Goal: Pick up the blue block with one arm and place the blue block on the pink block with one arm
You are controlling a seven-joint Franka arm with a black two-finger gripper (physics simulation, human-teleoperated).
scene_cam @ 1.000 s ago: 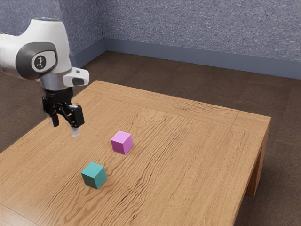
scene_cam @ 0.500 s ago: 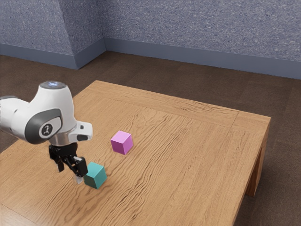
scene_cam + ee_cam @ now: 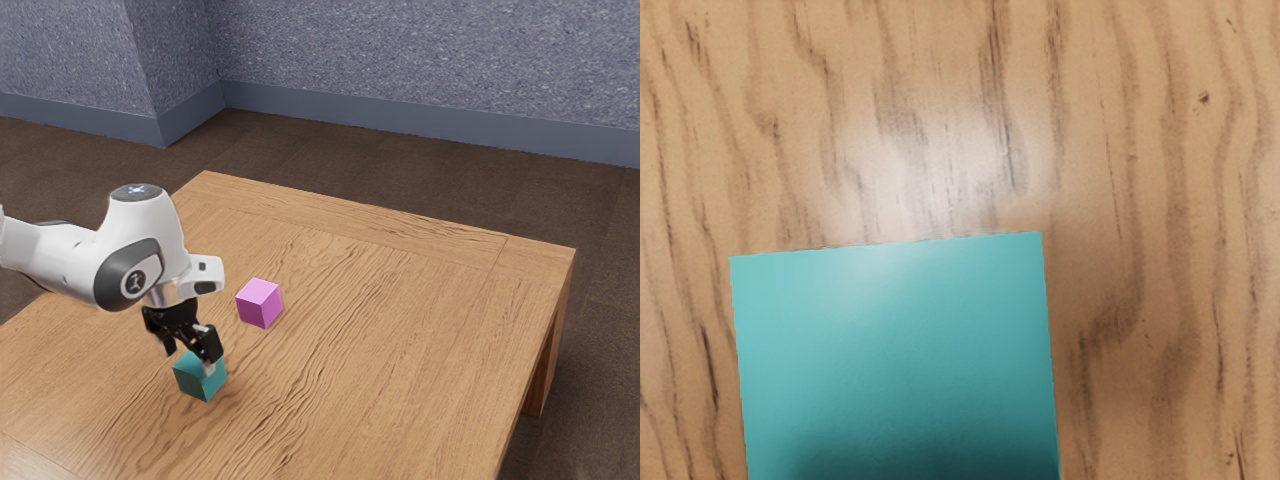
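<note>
Black gripper (image 3: pixel 203 358) | fingers spread | at blue block (image 3: pixel 198 386) (image 3: pixel 895 360) top

We see a wooden table (image 3: pixel 420 300) with bold dark grain, a raised strip along its far edge and a wooden leg under its corner at the exterior view's right. It stands on a dark brown floor (image 3: pixel 400 160). Behind run speckled blue-grey walls (image 3: pixel 450 50) with a plain grey-blue baseboard (image 3: pixel 430 120), one section jutting forward at the upper left. The light is soft and even, leaving a pale sheen on the tabletop.
</note>
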